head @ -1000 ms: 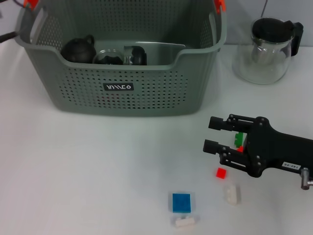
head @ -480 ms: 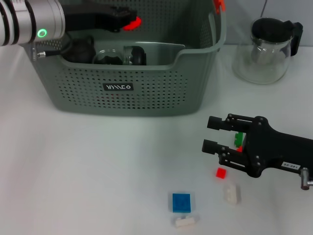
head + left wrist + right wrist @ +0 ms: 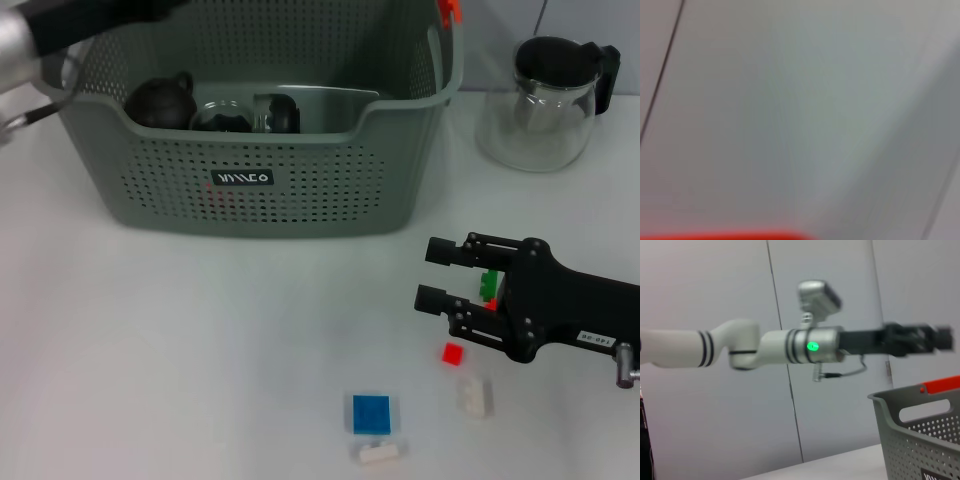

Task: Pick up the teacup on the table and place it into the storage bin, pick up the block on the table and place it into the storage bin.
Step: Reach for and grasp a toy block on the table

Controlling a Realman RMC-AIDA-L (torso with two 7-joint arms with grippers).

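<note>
The grey-green storage bin (image 3: 250, 180) stands at the back centre; its rim also shows in the right wrist view (image 3: 920, 405). Inside it lie a dark round pot (image 3: 158, 100), a glass cup (image 3: 224, 115) and a dark cup (image 3: 281, 112). My right gripper (image 3: 435, 273) is open and empty, well above the table at the right. A green block (image 3: 489, 283) shows behind its fingers and a small red block (image 3: 453, 353) lies just in front. My left arm (image 3: 80, 22) is blurred at the bin's far left corner; its gripper (image 3: 938, 338) hangs above the bin.
A glass teapot with a black lid (image 3: 545, 100) stands at the back right. A blue block (image 3: 371, 413) and two white blocks (image 3: 475, 396) (image 3: 378, 453) lie near the front edge. The left wrist view shows a pale wall and a red strip along the bottom edge.
Half a second ago my left arm reached over the bin's back left; it has now swung back toward the left corner. My right gripper has not moved.
</note>
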